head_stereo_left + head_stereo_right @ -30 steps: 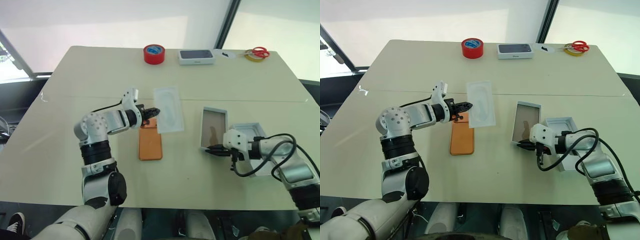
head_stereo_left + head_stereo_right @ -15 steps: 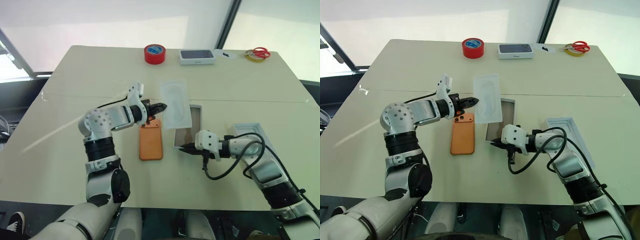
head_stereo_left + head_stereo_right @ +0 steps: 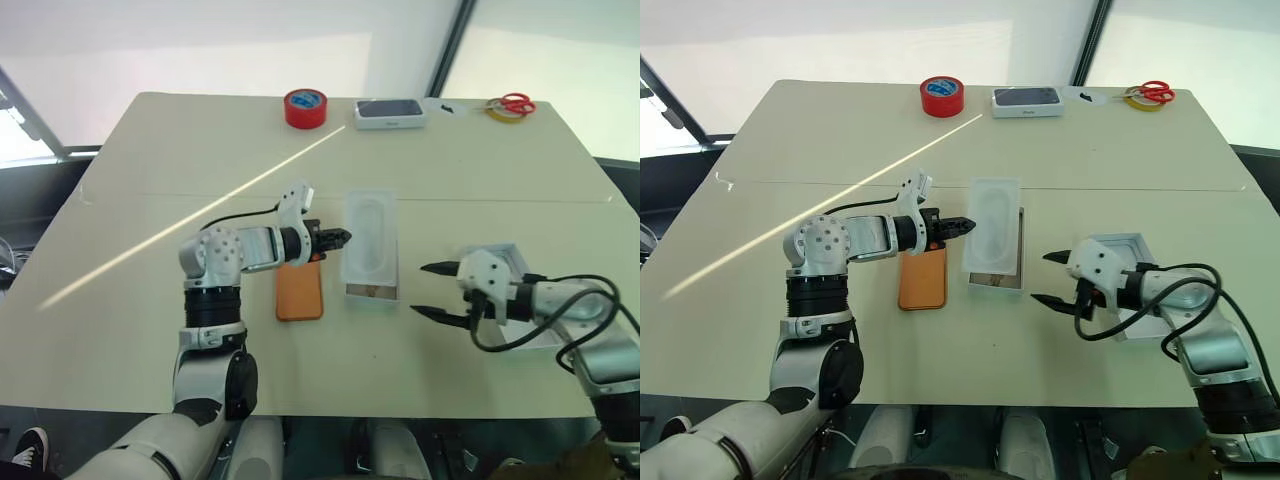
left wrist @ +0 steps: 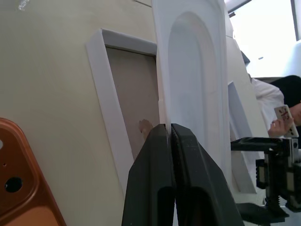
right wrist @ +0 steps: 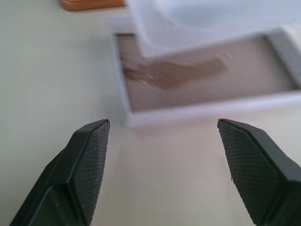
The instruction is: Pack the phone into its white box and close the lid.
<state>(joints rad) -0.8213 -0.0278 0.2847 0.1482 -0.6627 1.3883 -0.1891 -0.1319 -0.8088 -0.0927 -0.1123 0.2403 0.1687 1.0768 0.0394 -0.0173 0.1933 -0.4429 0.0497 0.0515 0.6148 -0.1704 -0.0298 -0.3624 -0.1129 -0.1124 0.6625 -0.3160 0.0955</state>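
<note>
- head views: my left end effector (image 3: 962,225) is clenched on the edge of the white insert (image 3: 992,224), holding it above the white box (image 3: 996,281), which lies on the desk (image 3: 840,130). the phone (image 3: 923,279) lies flat just beside the box, near my left arm. my right end effector (image 3: 1051,278) hangs released, fingers wide, with nothing between them, between the box and the lid (image 3: 1124,282). a red tape roll (image 3: 938,95), another white box with a dark picture (image 3: 1026,101) and scissors (image 3: 1152,93) sit at the far edge, well apart.
- left wrist view: my fingers (image 4: 162,155) pinch the insert's rim; the box's brown floor lies bare beneath it, something the head views mostly hide. a corner of the phone shows too.
- right wrist view: my open fingertips (image 5: 89,150) face the box's near wall, apart from it.
- step, as i judge it: sorting out the insert before the phone goes in. next calls for lowering or setting aside the insert, then gripping the phone.
</note>
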